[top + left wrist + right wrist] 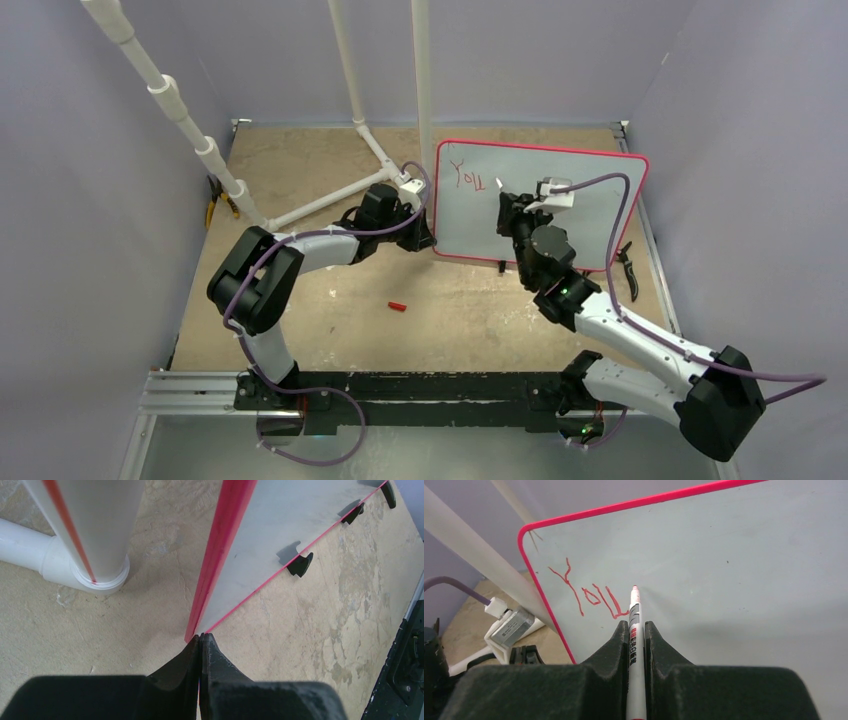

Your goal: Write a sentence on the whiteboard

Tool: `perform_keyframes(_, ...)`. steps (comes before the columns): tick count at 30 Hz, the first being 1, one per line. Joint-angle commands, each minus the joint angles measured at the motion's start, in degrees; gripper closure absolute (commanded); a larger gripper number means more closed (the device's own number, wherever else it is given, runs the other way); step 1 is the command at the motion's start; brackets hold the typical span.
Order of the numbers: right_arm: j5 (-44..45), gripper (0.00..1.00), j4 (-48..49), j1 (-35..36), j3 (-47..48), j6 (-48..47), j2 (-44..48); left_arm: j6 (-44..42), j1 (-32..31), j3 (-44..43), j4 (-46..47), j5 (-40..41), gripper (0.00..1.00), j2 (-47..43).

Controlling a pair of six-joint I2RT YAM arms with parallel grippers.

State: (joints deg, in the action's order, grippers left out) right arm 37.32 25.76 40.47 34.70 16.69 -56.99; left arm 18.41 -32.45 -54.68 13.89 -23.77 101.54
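Note:
The whiteboard (470,228), white with a thin red-pink frame, stands tilted at the back right of the table. The sentence (466,177) is red lettering reading "You" near its top left corner. My left gripper (428,236) is shut on the board's lower left edge; the left wrist view shows the jaws pinched on the frame (201,637). My right gripper (503,206) is shut on a white marker (634,611). The marker's red tip rests at the board face (734,555), just right of the lettering (589,596).
A small red cap (398,307) lies on the tabletop in front of the board. White PVC pipes (352,80) rise behind and left of the board, one upright (95,525) close to my left gripper. A black tool (628,268) lies right of the board. Black feet (300,564) prop the board.

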Motion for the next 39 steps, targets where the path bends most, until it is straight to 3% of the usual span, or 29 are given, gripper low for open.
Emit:
perform_keyframes(1, 2.78, 1.0, 2.1, -0.77, 0.09, -0.97, -0.43, -0.57, -0.21, -2.2, 0.67, -0.22, 1.0, -0.09)
perform_keyframes(26, -4.43, 1.0, 0.74, -2.57, -0.63, -2.61, -2.68, -0.57, -0.29, -2.28, 0.74, -0.38, 1.0, -0.21)
perform_keyframes(39, -1.0, 1.0, -3.39, -2.52, -1.08, -0.87, -2.34, -0.57, -0.34, -2.28, 0.66, -0.36, 1.0, -0.29)
